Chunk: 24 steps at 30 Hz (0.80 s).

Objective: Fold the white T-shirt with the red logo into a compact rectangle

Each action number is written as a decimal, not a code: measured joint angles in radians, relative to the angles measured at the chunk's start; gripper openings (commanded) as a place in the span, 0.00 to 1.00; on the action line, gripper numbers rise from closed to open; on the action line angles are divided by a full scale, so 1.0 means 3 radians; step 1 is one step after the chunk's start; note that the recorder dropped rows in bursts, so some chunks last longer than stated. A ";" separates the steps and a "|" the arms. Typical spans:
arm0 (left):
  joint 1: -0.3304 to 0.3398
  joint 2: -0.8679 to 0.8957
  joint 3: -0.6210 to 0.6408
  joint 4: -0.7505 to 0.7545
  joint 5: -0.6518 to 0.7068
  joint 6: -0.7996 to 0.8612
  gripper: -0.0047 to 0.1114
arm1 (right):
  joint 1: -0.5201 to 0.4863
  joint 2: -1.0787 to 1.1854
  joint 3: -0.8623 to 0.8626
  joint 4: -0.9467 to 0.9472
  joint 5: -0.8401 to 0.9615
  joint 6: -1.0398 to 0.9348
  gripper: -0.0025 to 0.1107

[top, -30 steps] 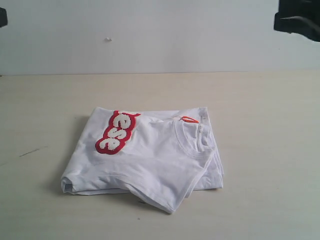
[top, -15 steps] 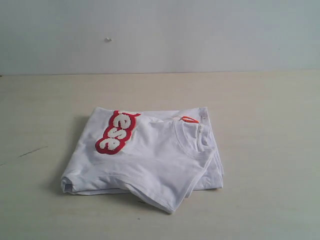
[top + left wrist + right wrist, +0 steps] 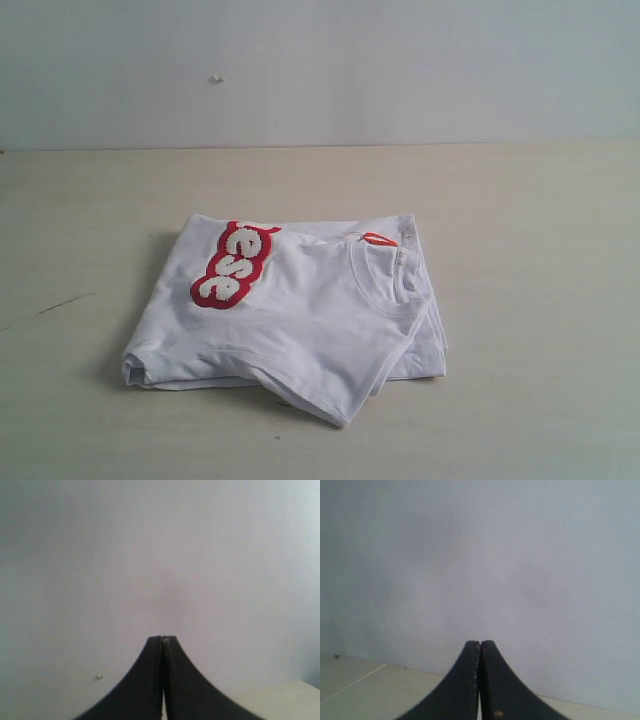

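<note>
Nearly done, judging by the white T-shirt with the red logo [image 3: 300,320] — folded into a rough rectangle near the middle of the bench [image 3: 540,300], lettering face up, collar [image 3: 390,285] and orange tag [image 3: 378,239] on top toward the right. Not quite tidy yet: juts a loose corner [image 3: 335,412] past the near edge, shows layers askew. Maybe a last squaring-up left. As for the left hand [image 3: 162,639]: pinched shut on nothing, raised clear, facing the wall [image 3: 160,555]. Same for the right hand [image 3: 480,643] — closed, empty, pointed at the wall above the bench edge.
</note>
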 measured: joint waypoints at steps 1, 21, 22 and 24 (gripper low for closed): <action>0.0000 -0.0002 0.0000 0.0000 0.0009 0.0000 0.04 | 0.0000 -0.0007 0.0000 0.0000 0.0008 0.0000 0.02; 0.0000 -0.0008 0.0005 0.0000 0.0030 0.0000 0.04 | 0.0000 -0.0011 0.0000 0.0000 0.0020 0.0000 0.02; 0.0000 -0.0008 0.0005 0.0000 0.0030 0.0000 0.04 | 0.0000 -0.0011 0.0000 0.0000 0.0020 0.0000 0.02; 0.0000 -0.0008 0.0005 0.0007 0.0032 0.0018 0.04 | 0.0000 -0.0011 0.0000 0.0000 0.0020 0.0000 0.02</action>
